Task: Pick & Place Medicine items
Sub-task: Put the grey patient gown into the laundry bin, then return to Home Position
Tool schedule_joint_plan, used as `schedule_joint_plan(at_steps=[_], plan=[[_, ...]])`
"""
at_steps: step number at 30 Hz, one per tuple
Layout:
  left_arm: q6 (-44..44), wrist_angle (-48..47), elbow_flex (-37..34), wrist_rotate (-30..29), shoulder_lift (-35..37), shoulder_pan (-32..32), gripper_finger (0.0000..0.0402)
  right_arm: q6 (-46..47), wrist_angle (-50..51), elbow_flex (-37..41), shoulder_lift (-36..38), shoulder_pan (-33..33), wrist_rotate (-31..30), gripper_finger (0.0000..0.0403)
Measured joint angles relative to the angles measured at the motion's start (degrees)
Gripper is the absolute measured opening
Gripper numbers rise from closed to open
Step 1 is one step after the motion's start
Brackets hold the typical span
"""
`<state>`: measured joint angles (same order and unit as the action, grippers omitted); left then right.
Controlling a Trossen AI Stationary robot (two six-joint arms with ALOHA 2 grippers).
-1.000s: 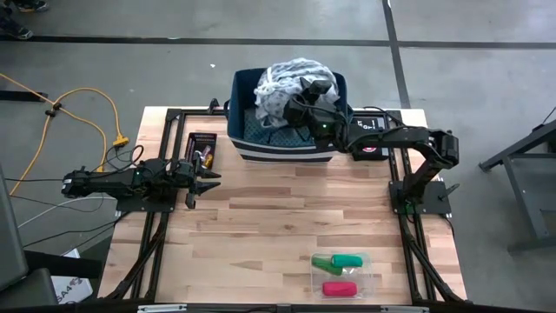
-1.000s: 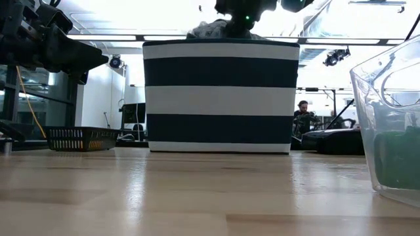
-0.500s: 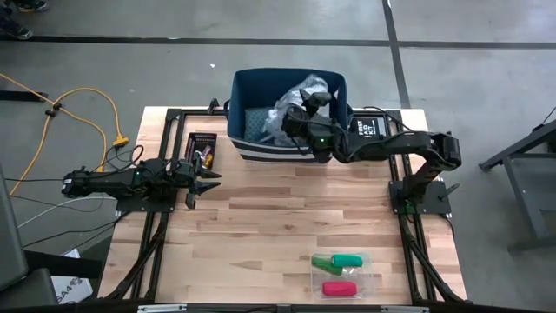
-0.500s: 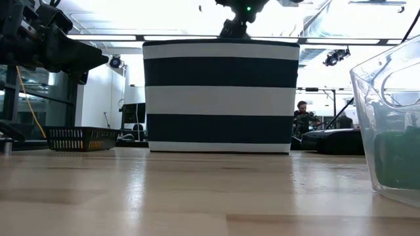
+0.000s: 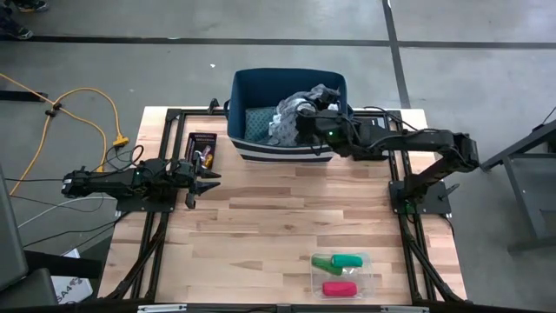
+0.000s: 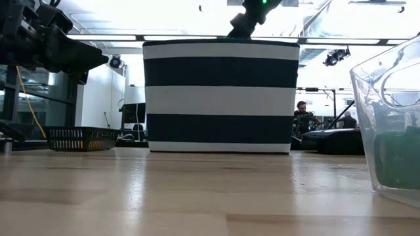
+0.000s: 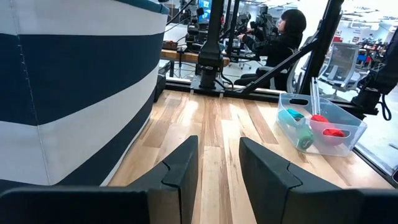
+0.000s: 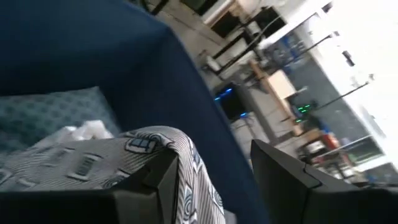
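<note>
Pale plank counter (image 5: pixel 261 226) over grey concrete floor (image 5: pixel 130 69); right end effector (image 5: pixel 304 117) spread inside the striped fabric bin (image 5: pixel 287 149); left end effector (image 5: pixel 208 180) spread, idle.

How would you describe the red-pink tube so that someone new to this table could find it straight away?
Start at the wooden table and find the clear plastic tray near its front edge, on the right arm's side, far from the striped bin. The red-pink tube lies in it, nearer the table's edge than the two green tubes, and is the only red piece.
</note>
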<state>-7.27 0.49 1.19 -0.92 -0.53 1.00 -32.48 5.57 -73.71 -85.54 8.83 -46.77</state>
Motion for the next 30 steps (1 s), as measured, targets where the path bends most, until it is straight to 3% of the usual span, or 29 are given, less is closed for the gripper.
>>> schedule_joint_plan(at_steps=[9, 24, 30], plan=[[0.0, 0.0, 0.0, 0.0, 0.0, 0.0, 0.0111, 11.1, 5.4, 0.0, 0.9, 1.3, 10.9, 0.0171], [0.0, 0.0, 0.0, 0.0, 0.0, 0.0, 0.0111, 25.2, 4.8, 0.0, 3.3, 4.9, 33.2, 0.0171], [0.0, 0.0, 0.0, 0.0, 0.0, 0.0, 0.0111, 25.8, 4.8, 0.0, 3.3, 6.0, 34.3, 0.0171]])
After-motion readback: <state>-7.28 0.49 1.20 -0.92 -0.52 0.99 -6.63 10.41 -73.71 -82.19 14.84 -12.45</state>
